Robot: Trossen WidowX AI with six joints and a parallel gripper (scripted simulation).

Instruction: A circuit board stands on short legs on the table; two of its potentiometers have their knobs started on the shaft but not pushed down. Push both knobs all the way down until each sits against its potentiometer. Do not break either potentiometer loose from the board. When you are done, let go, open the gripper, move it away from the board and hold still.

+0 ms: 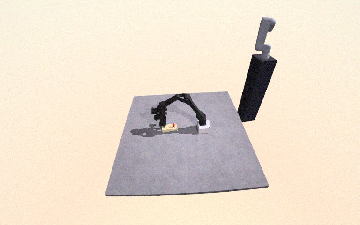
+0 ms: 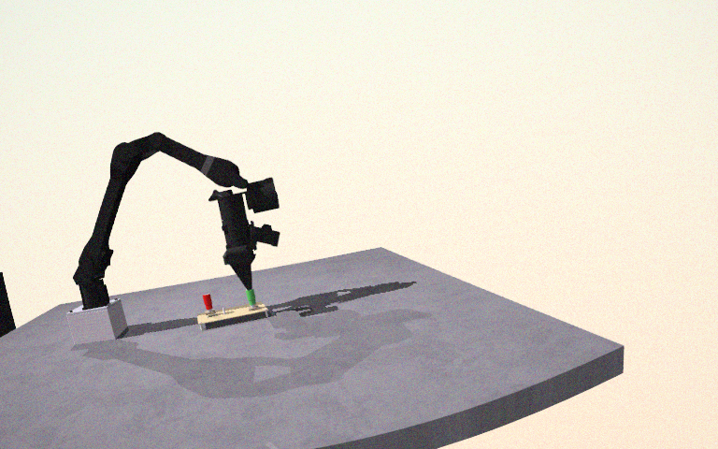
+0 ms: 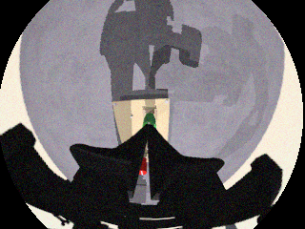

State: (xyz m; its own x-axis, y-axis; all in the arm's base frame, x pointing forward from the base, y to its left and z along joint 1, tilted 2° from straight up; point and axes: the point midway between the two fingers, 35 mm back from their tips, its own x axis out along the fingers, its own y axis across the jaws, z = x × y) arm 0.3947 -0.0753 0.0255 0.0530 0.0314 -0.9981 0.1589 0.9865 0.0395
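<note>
The tan circuit board point(image 1: 169, 129) point(image 2: 230, 315) point(image 3: 125, 125) stands on short legs on the table. A green knob point(image 2: 251, 297) point(image 3: 150, 118) stands upright at the board's end far from the arm's base; in the top view it is mostly hidden by the fingers. A red knob point(image 1: 173, 124) point(image 2: 208, 302) point(image 3: 143, 166) stands upright at the end nearer the base, with a grey part showing under it. My gripper point(image 1: 162, 125) point(image 2: 250, 289) point(image 3: 149, 128) is shut with nothing between its fingertips. The tips are at the top of the green knob and seem to touch it.
The arm's white base block point(image 1: 203, 130) point(image 2: 94, 324) stands on the table point(image 1: 185, 164) point(image 2: 476, 359), beyond the red knob's end of the board. A small pale part point(image 2: 223, 311) stands on the board between the knobs. A grey arm point(image 1: 262, 34) on a black pedestal point(image 1: 256, 87) stands beyond the table's edge.
</note>
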